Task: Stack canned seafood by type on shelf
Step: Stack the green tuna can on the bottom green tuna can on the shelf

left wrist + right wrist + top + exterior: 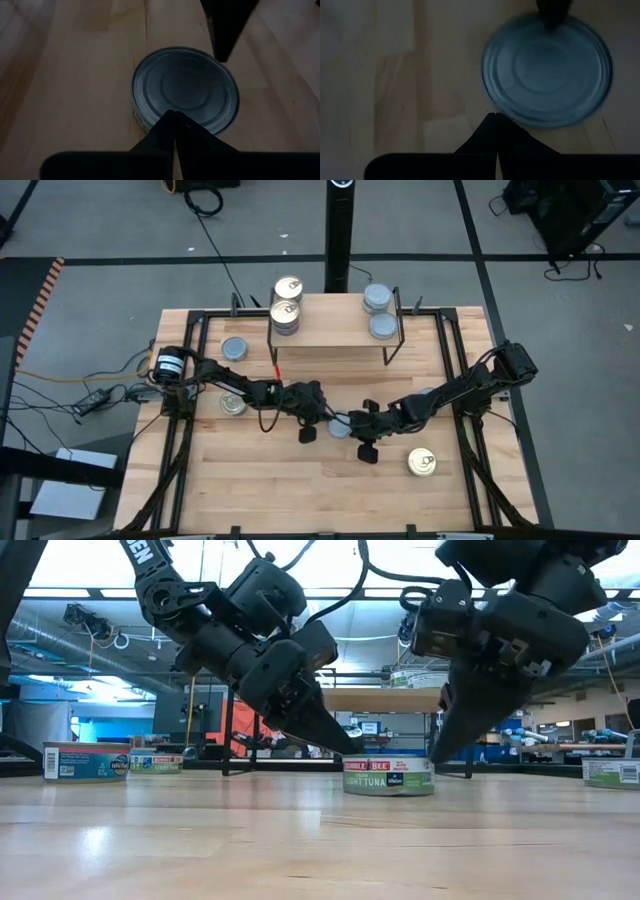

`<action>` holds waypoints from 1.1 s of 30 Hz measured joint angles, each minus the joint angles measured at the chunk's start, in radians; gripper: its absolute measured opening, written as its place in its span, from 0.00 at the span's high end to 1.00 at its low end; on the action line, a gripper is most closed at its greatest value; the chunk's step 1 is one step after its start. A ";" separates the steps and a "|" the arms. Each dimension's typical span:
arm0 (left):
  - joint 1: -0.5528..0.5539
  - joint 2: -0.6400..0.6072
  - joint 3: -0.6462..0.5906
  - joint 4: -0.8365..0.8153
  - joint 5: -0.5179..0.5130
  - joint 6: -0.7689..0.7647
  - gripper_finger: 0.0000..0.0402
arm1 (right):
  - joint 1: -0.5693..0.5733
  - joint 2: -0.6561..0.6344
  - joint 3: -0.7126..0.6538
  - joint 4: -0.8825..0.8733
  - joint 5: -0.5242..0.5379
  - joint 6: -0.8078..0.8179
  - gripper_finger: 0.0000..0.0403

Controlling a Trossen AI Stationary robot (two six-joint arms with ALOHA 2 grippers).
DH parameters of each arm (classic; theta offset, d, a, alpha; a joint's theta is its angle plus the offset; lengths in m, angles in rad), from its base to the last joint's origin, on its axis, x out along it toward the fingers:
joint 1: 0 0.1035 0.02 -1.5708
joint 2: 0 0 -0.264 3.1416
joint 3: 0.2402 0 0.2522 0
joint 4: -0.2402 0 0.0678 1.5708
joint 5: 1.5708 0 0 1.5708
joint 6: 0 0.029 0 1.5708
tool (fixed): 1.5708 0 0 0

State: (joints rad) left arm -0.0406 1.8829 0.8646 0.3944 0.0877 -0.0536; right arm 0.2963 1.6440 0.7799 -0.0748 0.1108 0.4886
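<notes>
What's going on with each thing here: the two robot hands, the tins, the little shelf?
Left hand: shut, tip at the centre tin's edge.
Right hand: shut, at the tin's other side.
Centre tuna tin: flat on the table, blue-grey top up, unheld.
Shelf: gold-topped stacks at one end, blue-grey tins at the other.

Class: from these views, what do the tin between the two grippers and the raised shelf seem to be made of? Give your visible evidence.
The tin: likely metal, with a dull blue-grey top pressed in concentric rings and, in the low view, a printed label band around its side. The shelf: a light wood plank, pale with a matt look, on thin black legs, probably metal.
</notes>
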 joint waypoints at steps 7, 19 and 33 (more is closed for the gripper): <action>0.000 -0.098 -0.007 -0.084 -0.003 0.026 0.95 | 0.014 0.000 0.048 -0.148 0.017 0.008 0.97; -0.003 -0.126 -0.005 -0.114 -0.009 0.035 0.95 | 0.014 0.006 0.022 -0.003 0.105 0.025 0.97; -0.006 -0.128 -0.003 -0.157 -0.058 0.045 0.95 | 0.029 0.007 -0.049 0.181 0.161 -0.013 0.97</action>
State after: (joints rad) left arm -0.0463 1.7546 0.8619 0.2376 0.0296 -0.0082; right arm 0.3255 1.6508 0.7311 0.1063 0.2718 0.4753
